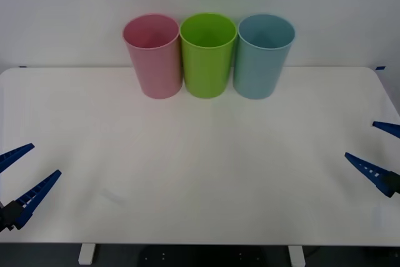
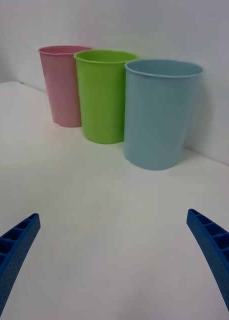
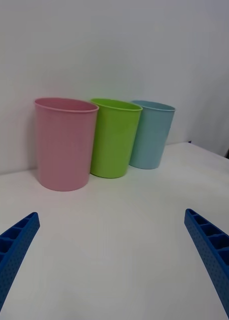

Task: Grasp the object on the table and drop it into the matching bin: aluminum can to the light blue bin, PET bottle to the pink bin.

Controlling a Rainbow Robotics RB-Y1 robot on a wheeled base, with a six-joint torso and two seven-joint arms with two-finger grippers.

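Three tall bins stand in a row at the back of the white table (image 1: 200,173): the pink bin (image 1: 155,60) on the left, the light blue bin (image 1: 259,60) on the right. The aluminum can is out of view. My left gripper (image 1: 45,159) hangs open over the table's front left corner with nothing between its fingers. My right gripper (image 1: 360,139) is open at the right edge, also holding nothing. In the right wrist view the light blue bin (image 2: 159,115) is nearest; in the left wrist view the pink bin (image 3: 63,145) is nearest.
A lime green bin (image 1: 208,60) stands between the pink and light blue ones, touching both. A white wall rises right behind the bins. The tabletop stretches wide between the two grippers.
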